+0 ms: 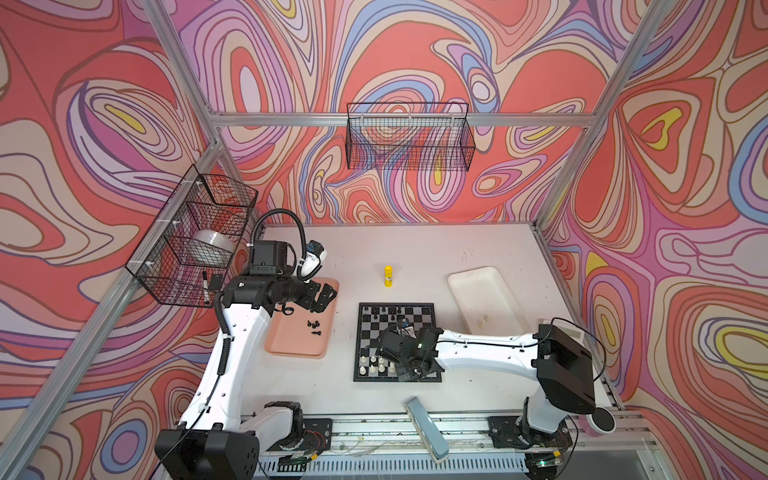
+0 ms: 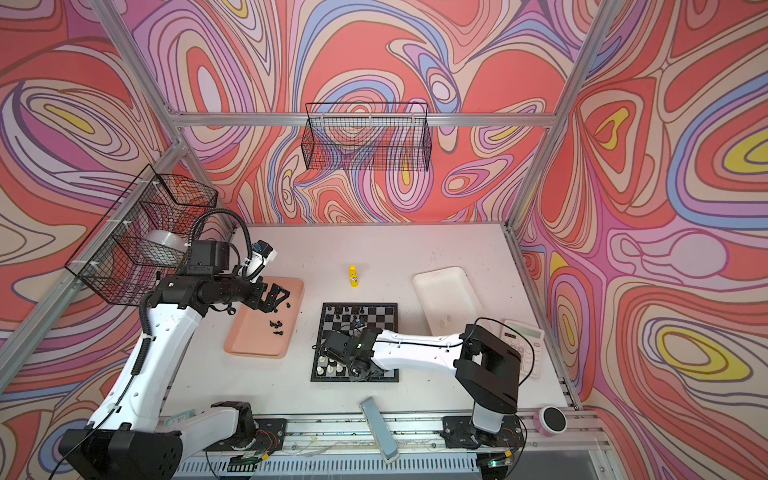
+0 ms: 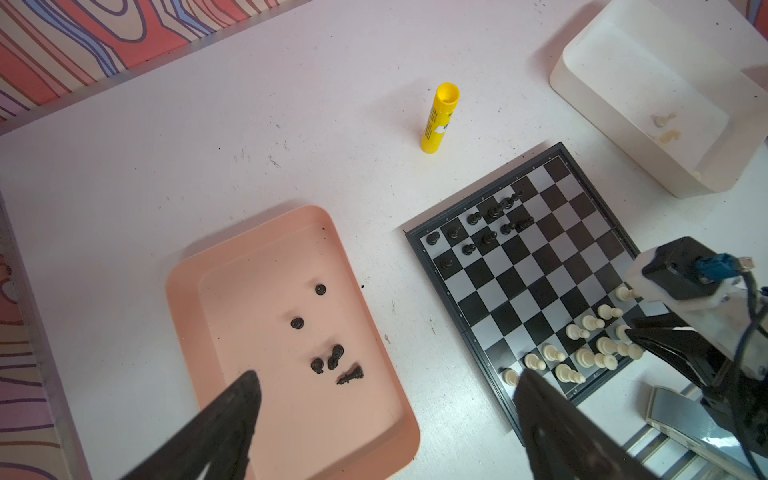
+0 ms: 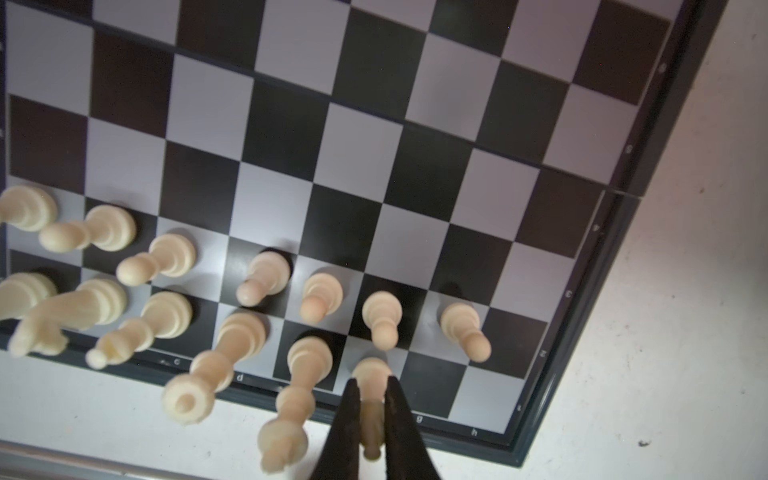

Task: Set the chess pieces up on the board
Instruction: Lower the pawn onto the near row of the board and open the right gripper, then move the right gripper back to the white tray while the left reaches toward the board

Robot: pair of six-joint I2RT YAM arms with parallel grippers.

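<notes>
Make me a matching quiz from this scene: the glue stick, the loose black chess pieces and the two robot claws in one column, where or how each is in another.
1. glue stick
2. loose black pieces
3. right gripper
4. left gripper

A. open, over the pink tray
B. in the pink tray
C. upright on the table
D. shut on a cream piece at the edge of the board

Pairs: 1-C, 2-B, 3-D, 4-A.

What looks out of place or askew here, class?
One black chess piece lies toppled in the pink tray, beside upright ones. Two cream pieces lie in the white tray, away from the board.
</notes>
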